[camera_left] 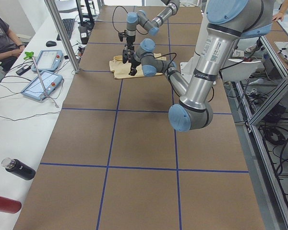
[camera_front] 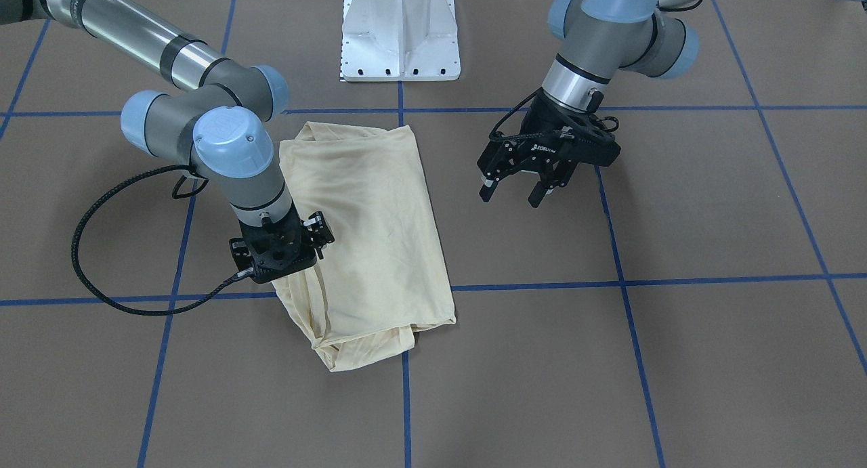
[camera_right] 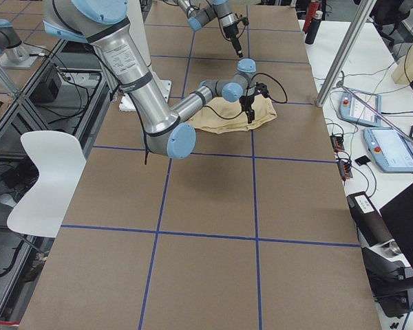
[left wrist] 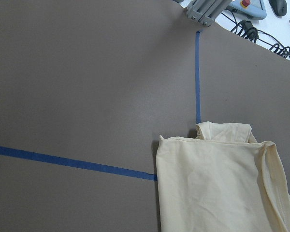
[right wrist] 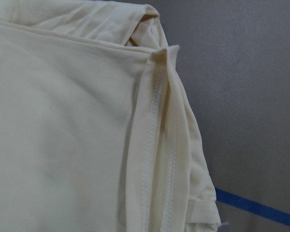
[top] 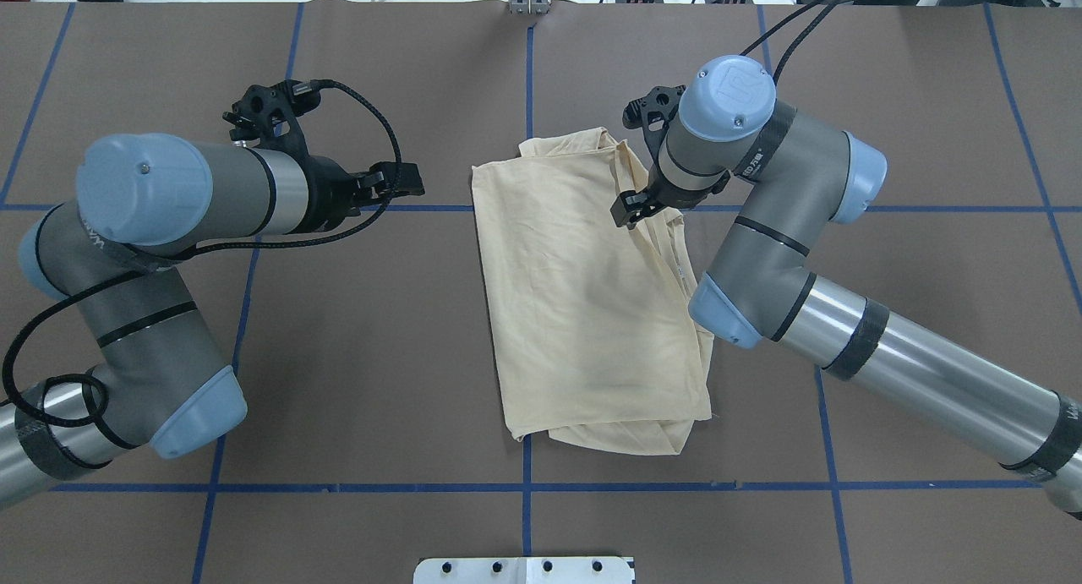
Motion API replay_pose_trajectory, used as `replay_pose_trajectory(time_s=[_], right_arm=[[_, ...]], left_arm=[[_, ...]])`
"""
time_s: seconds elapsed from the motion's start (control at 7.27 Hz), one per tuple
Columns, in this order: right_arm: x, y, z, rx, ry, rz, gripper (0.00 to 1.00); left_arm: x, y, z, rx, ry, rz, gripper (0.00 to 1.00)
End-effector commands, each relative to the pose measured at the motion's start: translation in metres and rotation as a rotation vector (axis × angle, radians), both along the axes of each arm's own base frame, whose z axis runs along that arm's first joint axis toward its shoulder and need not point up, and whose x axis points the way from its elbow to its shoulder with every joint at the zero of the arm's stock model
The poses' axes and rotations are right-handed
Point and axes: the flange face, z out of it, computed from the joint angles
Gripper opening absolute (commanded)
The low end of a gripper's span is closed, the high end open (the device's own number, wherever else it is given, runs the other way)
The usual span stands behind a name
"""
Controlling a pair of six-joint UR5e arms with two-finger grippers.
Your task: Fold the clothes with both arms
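Left gripper [camera_front: 513, 193]: wide open, empty, 2 o'clock of shirt [camera_front: 372, 210].
Right gripper [camera_front: 281, 257]: on shirt's 8 o'clock edge; grip hidden, can't tell.
Tip: catch both hem layers.

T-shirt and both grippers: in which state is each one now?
T-shirt: folded into a rough rectangle, lying on the table.
Left gripper: open, empty, in the air beside the T-shirt.
Right gripper: down at the T-shirt's edge; open or shut cannot be told.

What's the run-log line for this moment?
cream shirt: folded, lying flat | left pincer: open, off shirt | right pincer: at shirt's edge, open or shut can't be told
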Motion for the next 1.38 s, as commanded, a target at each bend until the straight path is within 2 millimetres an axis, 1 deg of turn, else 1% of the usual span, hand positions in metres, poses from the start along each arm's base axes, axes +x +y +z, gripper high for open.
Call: replay_pose_trajectory(time_s=[0.0,0.28,0.41,0.55,0.69,0.96,1.1,1.24], right_arm=[[-0.011,0.0,0.013,-0.015,0.024,-0.013,1.0],[-0.019,0.0,0.02,-0.023,0.043,-0.014,1.0],[-0.025,0.0,0.029,-0.023,0.064,-0.011,1.0],[-0.026,-0.001,0.028,-0.022,0.066,-0.011,1.0],[-0.031,0.0,0.034,-0.028,0.076,-0.018,1.0],[-0.031,0.0,0.035,-0.022,0.077,-0.025,1.0],[-0.026,-0.004,0.036,-0.01,0.08,-0.032,1.0],[-0.016,-0.013,0.04,-0.002,0.087,-0.028,1.0]], left_arm=[[0.0,0.0,0.0,0.0,0.001,0.0,1.0],[-0.001,0.001,-0.002,0.002,0.003,0.0,1.0],[-0.001,0.001,-0.001,0.001,0.002,0.0,1.0],[-0.001,0.001,-0.002,0.003,0.004,0.0,1.0],[-0.002,0.001,-0.004,0.005,0.007,0.0,1.0],[-0.002,0.001,-0.004,0.005,0.007,0.0,1.0],[-0.002,0.001,-0.004,0.005,0.007,0.0,1.0],[-0.002,0.001,-0.003,0.004,0.006,0.0,1.0]])
